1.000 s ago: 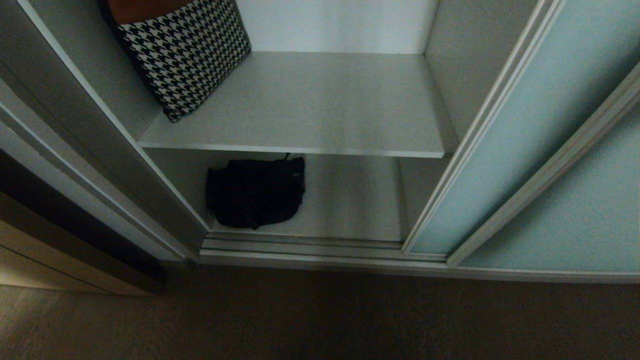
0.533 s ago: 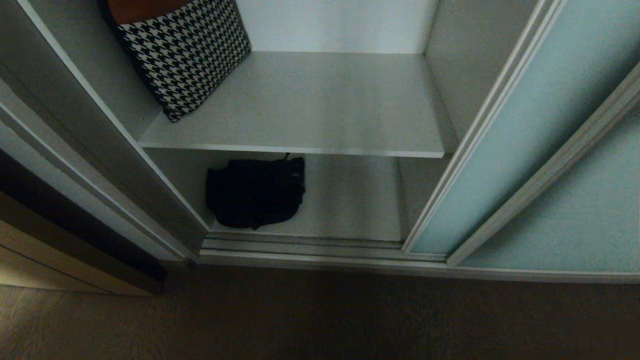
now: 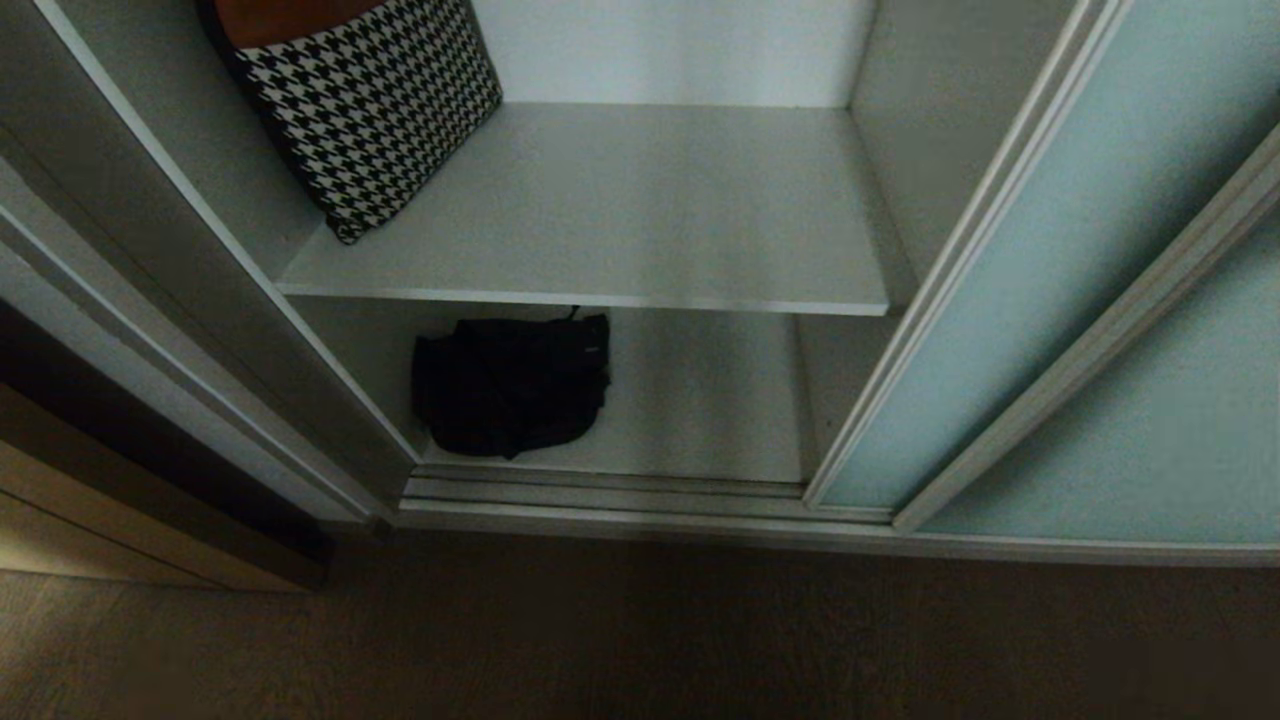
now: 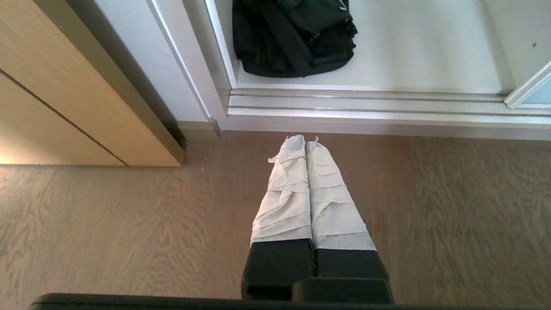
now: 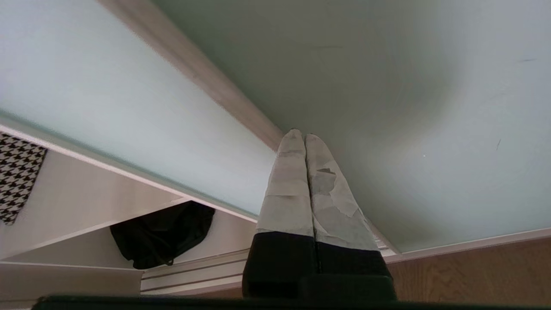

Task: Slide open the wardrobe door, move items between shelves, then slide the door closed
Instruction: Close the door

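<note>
The wardrobe bay stands open, with the sliding wardrobe door (image 3: 1010, 280) (image 5: 107, 107) pushed to the right beside its greyer twin panel (image 3: 1150, 430) (image 5: 409, 107). A soft black bag (image 3: 510, 385) (image 4: 292, 38) (image 5: 161, 234) lies at the left of the lower shelf (image 3: 710, 400). The upper shelf (image 3: 640, 220) holds no bag. My right gripper (image 5: 300, 137) is shut and empty, its tips just in front of the frame between the two panels. My left gripper (image 4: 304, 140) is shut and empty, low over the floor before the track. Neither gripper shows in the head view.
A black-and-white houndstooth cushion (image 3: 370, 110) (image 5: 17, 176) leans at the left of the upper shelf. The ribbed silver floor track (image 3: 620, 495) (image 4: 366, 103) runs along the bay's front. A pale wooden cabinet (image 4: 64, 99) stands left of the wardrobe, on wood flooring (image 3: 640, 640).
</note>
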